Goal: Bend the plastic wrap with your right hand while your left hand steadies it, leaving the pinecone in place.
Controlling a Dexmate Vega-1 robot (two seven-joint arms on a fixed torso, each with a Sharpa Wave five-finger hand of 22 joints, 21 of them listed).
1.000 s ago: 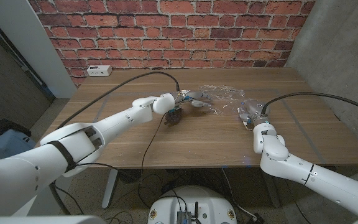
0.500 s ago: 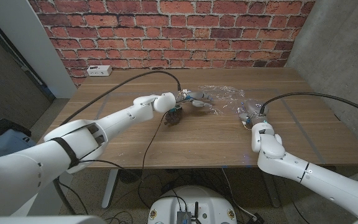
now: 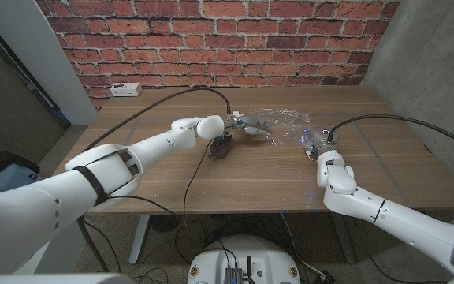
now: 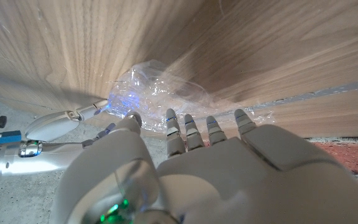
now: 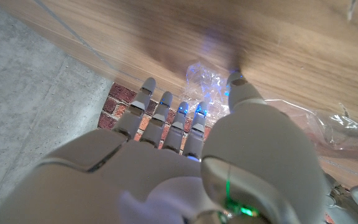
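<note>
red brick wall behind, wooden tabletop (image 3: 235, 177) in front, white power strip (image 3: 124, 89) near its far left corner. clear plastic wrap (image 3: 278, 125) lies crumpled across the far middle of the tabletop, between the two hands. left hand (image 3: 239, 124) rests on the wrap's left end, fingers spread and reaching onto the film in the left wrist view. pinecone (image 3: 221, 146) sits just beside that hand, on the near side. right hand (image 3: 315, 144) meets the wrap's right end; fingers apart, tips at the film (image 5: 207, 81), real pinch or mere touch impossible to tell. probably very light, limp, slippery and clingy, easily torn. best taken at the loose right edge with a gentle pinch, then folded over toward the steadied end.
</note>
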